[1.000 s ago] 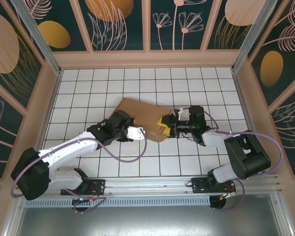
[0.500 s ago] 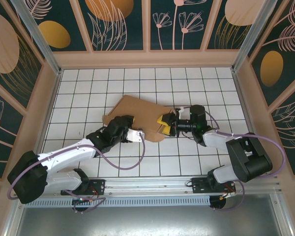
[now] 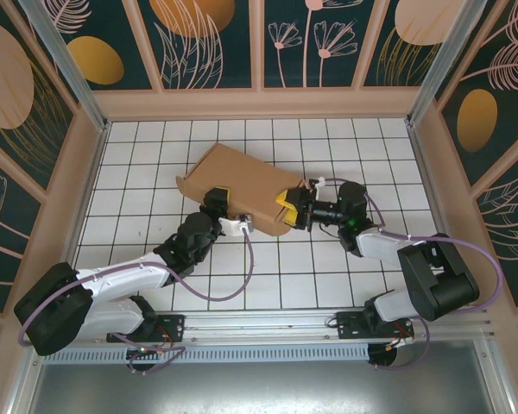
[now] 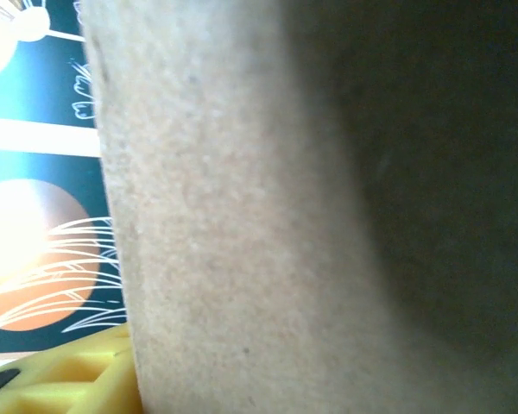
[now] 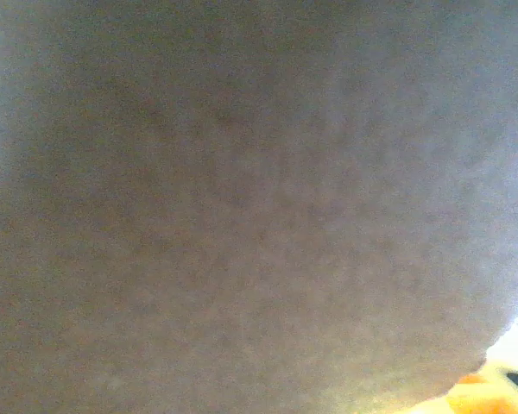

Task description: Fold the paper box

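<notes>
Seen from above, a white tiled table (image 3: 345, 276), shut in by a pale wooden frame (image 3: 259, 102) with dark flowered panels. Plenty of free tiles on the far, left and right sides. In the middle, held up askew, left flap turned up: the paper box (image 3: 242, 183). At its near edge, the left gripper (image 3: 217, 205); at its right near corner, the right gripper (image 3: 287, 210), yellow fingers touching cardboard. Cannot tell for either whether clenched or released

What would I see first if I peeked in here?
The big brown paper box is held up mid-table above the white tiles. Two black-and-white robot arms reach to it: the left hand at its near edge, the right hand, yellow-fingered, at its right end.
</notes>
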`<state>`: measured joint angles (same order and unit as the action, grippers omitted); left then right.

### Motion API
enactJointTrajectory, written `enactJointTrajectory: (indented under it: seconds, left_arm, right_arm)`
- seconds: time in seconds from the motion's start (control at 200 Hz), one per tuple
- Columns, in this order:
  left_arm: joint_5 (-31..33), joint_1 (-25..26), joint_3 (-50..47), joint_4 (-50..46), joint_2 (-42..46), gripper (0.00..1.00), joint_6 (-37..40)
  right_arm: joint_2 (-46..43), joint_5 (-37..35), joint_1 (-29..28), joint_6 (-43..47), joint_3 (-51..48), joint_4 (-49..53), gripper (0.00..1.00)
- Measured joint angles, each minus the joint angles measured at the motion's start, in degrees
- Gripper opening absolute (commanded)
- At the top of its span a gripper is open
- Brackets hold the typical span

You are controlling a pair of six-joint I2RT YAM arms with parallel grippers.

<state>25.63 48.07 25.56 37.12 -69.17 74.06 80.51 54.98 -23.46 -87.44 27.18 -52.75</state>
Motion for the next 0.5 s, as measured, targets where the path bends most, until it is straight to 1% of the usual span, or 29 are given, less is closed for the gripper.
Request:
enactJointTrajectory:
  seconds: [0.215,0.315,0.385,0.445,0.495]
  left_arm:
    - [1.22,0.00,0.00,-1.14,1.75,0.46,2.29]
    - [1.75,-0.07,0.11,-4.07,4.24,0.43,2.34]
    - [1.62,-0.07,0.87,-8.61,6.67,0.42,1.51]
    - [1.18,-0.07,2.56,-14.40,8.48,0.41,-0.09]
    - [-0.22,-0.07,5.03,-21.07,9.60,0.45,-2.27]
  right_arm:
    - [-1.11,0.70,-0.22,0.50,-0.02,-0.63,0.67]
    - [-3.30,1.03,-0.09,1.84,-0.02,0.79,0.72]
    - [-5.01,1.05,0.90,3.21,-0.02,2.99,0.75]
    - [-7.28,0.72,2.91,5.64,0.00,7.37,0.77]
    - [-9.73,-0.28,5.07,9.55,0.20,13.07,0.79]
